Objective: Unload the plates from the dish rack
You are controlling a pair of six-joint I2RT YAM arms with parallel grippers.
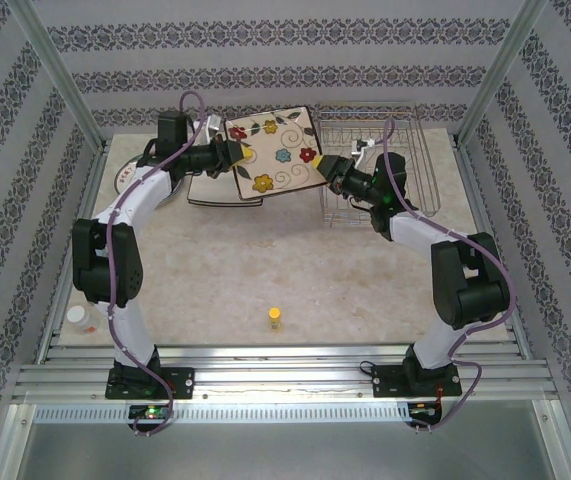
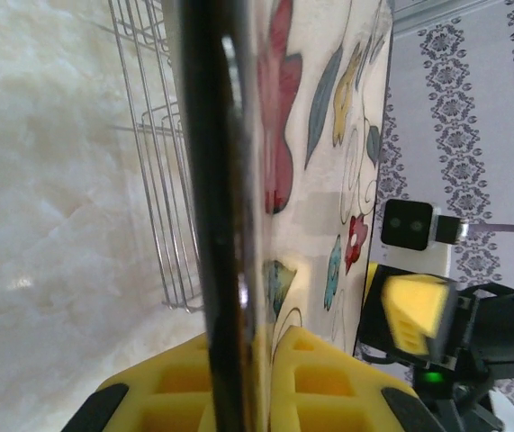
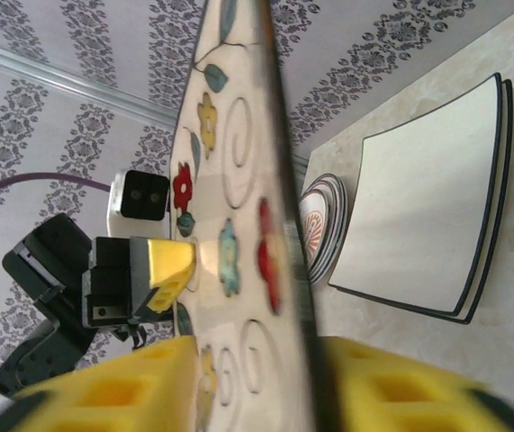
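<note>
Reaching from its base at the near left, the left arm (image 1: 115, 240) bends at the elbow and stretches its forearm toward the far middle of the desk (image 1: 295, 260). The left end effector (image 1: 239, 153) is there, clamped on the left edge of a square plate (image 1: 275, 150). In the left wrist view the plate's dark rim runs straight between the two yellow pads (image 2: 166, 387), which are closed tight against it.

The right arm (image 1: 455, 270) mirrors this from the near right, its forearm angled to the far left. The right end effector (image 1: 322, 167) meets the plate's right corner. In the right wrist view the rim passes between the yellow fingers (image 3: 130, 387), which are opening and stand slightly off the plate.

The square plate hangs in the air between the two end effectors, tilted with its decorated face toward the overhead camera. It is cream with a dark rim and carries red, yellow and blue flowers, leaves and thin swirls.

It sits just left of the silver wire dish rack (image 1: 405, 150) at the far right of the desk. It is above and beside a stack of square plates (image 3: 428, 225) lying plain side up. Round plates (image 3: 315, 225) with an orange-red pattern lie beyond that stack.
</note>
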